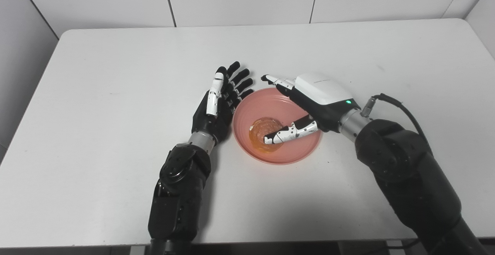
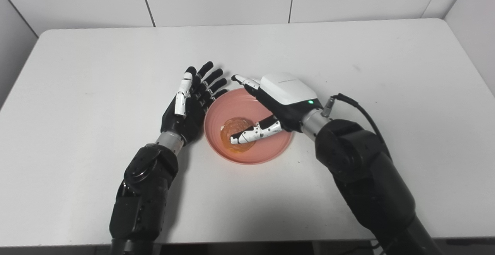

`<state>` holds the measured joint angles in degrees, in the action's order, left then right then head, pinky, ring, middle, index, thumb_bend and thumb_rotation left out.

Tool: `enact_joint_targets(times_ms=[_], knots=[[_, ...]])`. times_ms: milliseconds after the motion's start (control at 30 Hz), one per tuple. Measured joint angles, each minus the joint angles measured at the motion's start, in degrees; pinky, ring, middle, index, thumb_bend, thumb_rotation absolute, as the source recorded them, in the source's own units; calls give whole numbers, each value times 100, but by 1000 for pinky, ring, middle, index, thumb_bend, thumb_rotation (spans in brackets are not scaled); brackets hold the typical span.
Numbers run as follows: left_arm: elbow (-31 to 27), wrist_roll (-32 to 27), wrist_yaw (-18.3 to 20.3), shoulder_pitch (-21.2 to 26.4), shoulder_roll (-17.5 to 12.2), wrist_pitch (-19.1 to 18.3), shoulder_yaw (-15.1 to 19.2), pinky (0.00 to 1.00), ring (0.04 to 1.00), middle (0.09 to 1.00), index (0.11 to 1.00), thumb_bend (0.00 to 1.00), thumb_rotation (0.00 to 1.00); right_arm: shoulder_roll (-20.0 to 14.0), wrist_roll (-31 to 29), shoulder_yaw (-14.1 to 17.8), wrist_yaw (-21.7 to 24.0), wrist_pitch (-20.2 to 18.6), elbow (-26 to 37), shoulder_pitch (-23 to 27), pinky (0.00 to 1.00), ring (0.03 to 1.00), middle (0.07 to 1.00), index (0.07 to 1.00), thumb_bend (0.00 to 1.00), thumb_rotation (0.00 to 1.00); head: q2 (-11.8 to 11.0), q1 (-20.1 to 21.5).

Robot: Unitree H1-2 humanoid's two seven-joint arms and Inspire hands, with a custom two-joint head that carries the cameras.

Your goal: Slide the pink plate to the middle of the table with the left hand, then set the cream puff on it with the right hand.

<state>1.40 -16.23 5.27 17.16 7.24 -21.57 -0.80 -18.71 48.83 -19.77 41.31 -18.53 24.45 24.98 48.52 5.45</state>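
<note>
Two hands, both at the pink plate [image 1: 297, 152], which is the landmark here. Right hand [image 1: 309, 102]: thumb [image 1: 288, 132] lies over the cream puff [image 1: 260, 128], the other fingers [image 1: 276, 81] reach past the plate's far rim, spread and straight, not wrapped round anything. Reads as released, hand open above the plate; whether the thumb tip touches the puff or hangs just over it, cannot tell. Cream puff sits inside the plate, a bit left of the plate's centre, flat on the dish. Left hand [image 1: 216, 106]: fingers extended and apart, palm turned toward the plate, just beside its left rim, holding nothing; contact with the rim not clear. Plate lies about mid-table [image 1: 96, 112], so the slide looks done

Step in hand, as I judge it: tail end of the placing, puff already down on the plate. Next move calls for lifting the right hand straight up and back off the plate without dragging the puff along under the thumb, and drawing the left hand away from the plate's left rim without nudging it
</note>
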Motion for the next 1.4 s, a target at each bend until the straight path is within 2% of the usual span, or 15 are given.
enact_joint_targets(times_ms=[233, 333, 467, 600, 633, 700, 833, 933, 1000, 1167, 1300, 1400], knots=[[-37, -56, 0, 0, -2, -44, 78, 887, 907, 916, 921, 443, 1000, -78, 10, 194, 497, -369, 336, 133, 671, 826, 905, 947, 1000, 702, -26, -18], [-60, -107, 1, 0, -4, -44, 120, 890, 907, 916, 923, 429, 1000, -71, -67, 373, 423, -396, 413, 176, 695, 830, 890, 926, 1000, 771, -53, -53], [-156, -51, -34, -11, -41, -19, 167, 905, 912, 930, 935, 440, 1000, 76, -400, 765, -325, -296, 227, 124, 731, 852, 904, 937, 988, 845, -79, -88], [-361, 217, -97, -145, -136, 100, 154, 966, 956, 976, 986, 447, 1000, 402, -793, 1094, -1292, -72, -60, -222, 801, 908, 959, 968, 894, 981, -88, -132], [-405, 277, -89, -188, -194, 148, 140, 973, 962, 982, 991, 448, 1000, 456, -892, 1130, -1460, -20, -118, -321, 810, 915, 964, 972, 884, 990, -88, -149], [-456, 439, -78, -236, -317, 279, 99, 993, 993, 997, 999, 487, 1000, 549, -1107, 1212, -1734, 89, -205, -495, 879, 957, 991, 981, 784, 999, -88, -176], [-665, 1005, -192, -382, -590, 798, 6, 1000, 1000, 1000, 1000, 515, 1000, 903, -1554, 1521, -2521, 316, -412, -831, 900, 972, 1000, 997, 762, 1000, -97, -193], [-693, 1288, -250, -533, -638, 1072, -94, 1000, 1000, 1000, 1000, 515, 1000, 1049, -1760, 1568, -2843, 332, -596, -1009, 931, 993, 1000, 1000, 770, 1000, -97, -211], [-700, 1434, -252, -676, -671, 1276, -149, 1000, 1000, 1000, 1000, 500, 1000, 1172, -1916, 1629, -3084, 381, -616, -1163, 963, 999, 1000, 1000, 723, 1000, -105, -211], [-694, 1799, -244, -1065, -846, 1806, -274, 997, 1000, 1000, 1000, 504, 1000, 1222, -2232, 1661, -3496, 742, -808, -1622, 948, 995, 1000, 1000, 582, 1000, -114, -158], [-696, 2014, -289, -1365, -881, 2152, -334, 996, 1000, 1000, 1000, 496, 1000, 1336, -2469, 1692, -3721, 779, -951, -1995, 947, 995, 1000, 1000, 591, 1000, -114, -150], [-668, 2175, -307, -1436, -887, 2312, -420, 998, 1000, 1000, 996, 472, 1000, 1459, -2796, 1718, -3825, 889, -1114, -2030, 984, 1000, 1000, 1000, 515, 1000, -114, -158]])
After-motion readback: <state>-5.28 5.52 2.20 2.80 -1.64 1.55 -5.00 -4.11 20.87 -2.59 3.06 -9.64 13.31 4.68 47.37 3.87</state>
